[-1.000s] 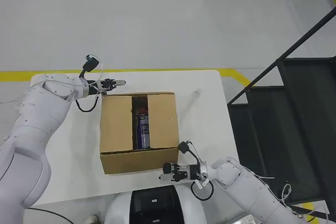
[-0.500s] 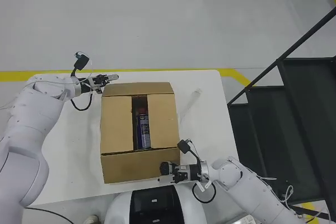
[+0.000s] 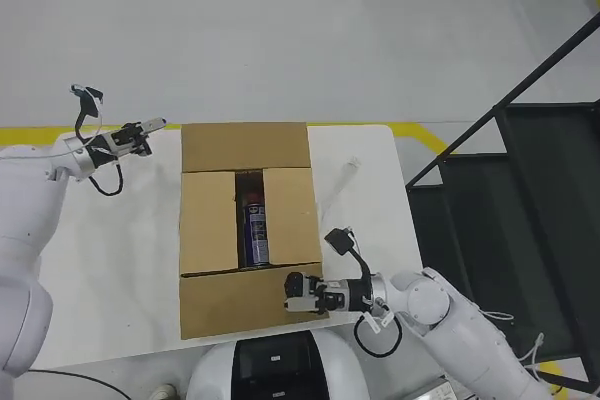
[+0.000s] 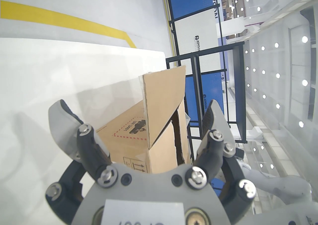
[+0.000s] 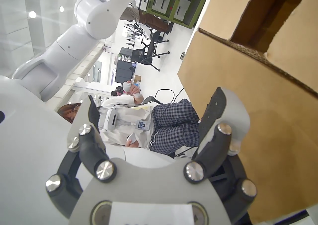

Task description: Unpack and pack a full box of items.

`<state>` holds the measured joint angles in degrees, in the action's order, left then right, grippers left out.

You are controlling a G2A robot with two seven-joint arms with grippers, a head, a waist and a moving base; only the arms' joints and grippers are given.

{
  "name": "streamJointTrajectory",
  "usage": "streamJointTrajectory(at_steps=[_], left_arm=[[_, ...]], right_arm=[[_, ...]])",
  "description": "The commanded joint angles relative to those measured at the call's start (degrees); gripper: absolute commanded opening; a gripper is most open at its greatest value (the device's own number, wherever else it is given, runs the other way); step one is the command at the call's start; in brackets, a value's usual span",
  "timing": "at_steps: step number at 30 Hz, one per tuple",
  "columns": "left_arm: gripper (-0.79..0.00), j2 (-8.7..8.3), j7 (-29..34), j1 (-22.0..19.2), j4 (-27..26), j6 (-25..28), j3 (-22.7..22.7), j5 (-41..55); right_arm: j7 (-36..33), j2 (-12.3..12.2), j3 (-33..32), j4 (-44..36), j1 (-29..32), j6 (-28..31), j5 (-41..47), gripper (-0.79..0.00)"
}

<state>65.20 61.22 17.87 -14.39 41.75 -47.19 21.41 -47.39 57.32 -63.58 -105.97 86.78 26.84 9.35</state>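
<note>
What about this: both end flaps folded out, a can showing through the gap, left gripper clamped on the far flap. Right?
Not clamped: the left gripper is open in its wrist view, and the top view shows it beside the far flap, not touching. The rest holds.

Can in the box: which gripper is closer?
Right. The right gripper is by the near flap of the box, just off the can; the left gripper hangs off the box's far corner.
</note>
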Motion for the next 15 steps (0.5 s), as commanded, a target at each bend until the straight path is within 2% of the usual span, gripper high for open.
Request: streamJointTrajectory(at_steps=[1, 5, 8, 15], left_arm=[[0.0, -1.19, 1.3, 1.6, -2.4, 0.0, -0.8, 0.5], [0.0, -3.91, 3.2, 5.9, -10.7, -1.9, -2.3, 0.1], [0.0, -6.48, 4.7, 10.4, -19.3, -3.4, -4.3, 0.5], [0.0, -14.36, 7.6, 25.7, -41.6, -6.2, -13.2, 1.7]], right_arm=[[1.0, 0.1, 0.1, -1.0, -0.6, -2.1, -0.3, 0.0], [2.3, 0.3, 0.8, -1.2, -2.3, -7.6, -1.8, 0.0], [3.2, 0.7, 2.2, -1.5, -4.1, -11.3, -2.4, 0.0], [4.7, 2.2, 6.4, -0.6, -10.5, -18.6, -2.2, 0.0]])
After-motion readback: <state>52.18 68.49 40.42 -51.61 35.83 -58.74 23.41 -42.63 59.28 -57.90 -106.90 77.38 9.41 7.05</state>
